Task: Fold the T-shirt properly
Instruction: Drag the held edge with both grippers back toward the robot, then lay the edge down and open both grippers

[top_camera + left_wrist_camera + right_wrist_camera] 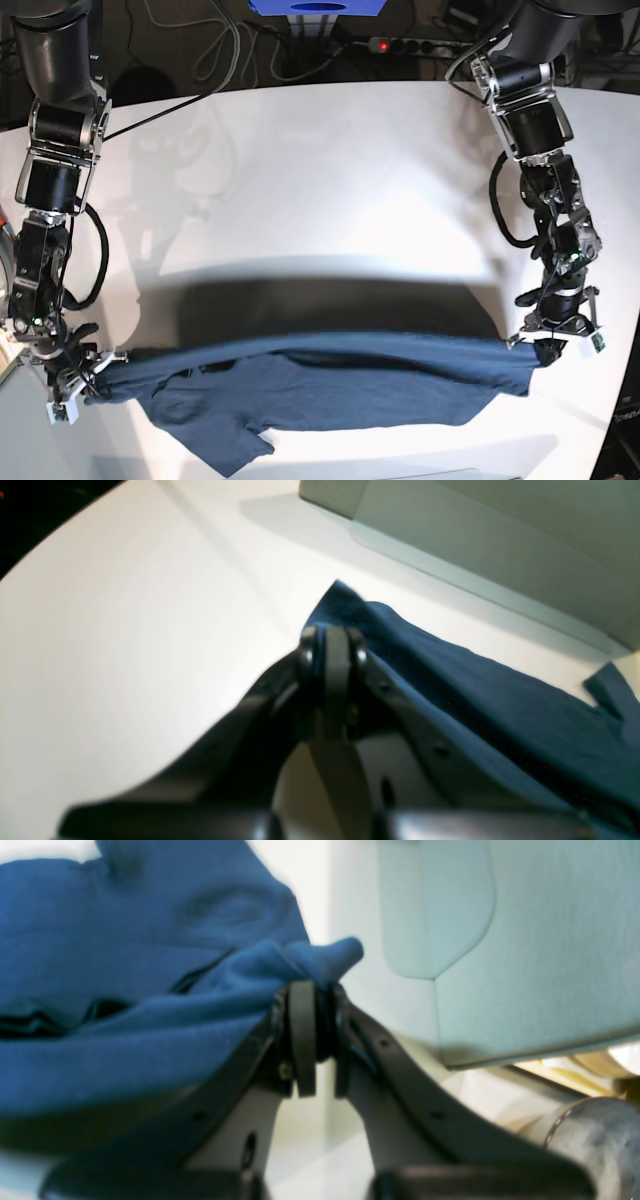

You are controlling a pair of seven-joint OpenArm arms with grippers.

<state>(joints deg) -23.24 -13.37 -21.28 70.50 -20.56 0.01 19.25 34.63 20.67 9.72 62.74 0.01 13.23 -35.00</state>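
Observation:
The dark navy T-shirt (pixel 330 385) hangs stretched between my two grippers above the white table near its front edge. My left gripper (pixel 530 338), on the right of the base view, is shut on one corner of the shirt (pixel 345 602); in its wrist view the gripper (pixel 334 635) pinches the cloth, which trails off to the right. My right gripper (pixel 95 372), on the left of the base view, is shut on the other end; its wrist view shows the gripper (pixel 312 995) pinching a bunched fold of the shirt (pixel 125 990). A sleeve droops at the lower left.
The white table (pixel 320 180) spreads behind the shirt, which casts a wide shadow (pixel 330 300) on it. Cables and a power strip (pixel 405 45) lie beyond the far edge. A pale grey panel (pixel 500 540) stands at the table's side in the left wrist view.

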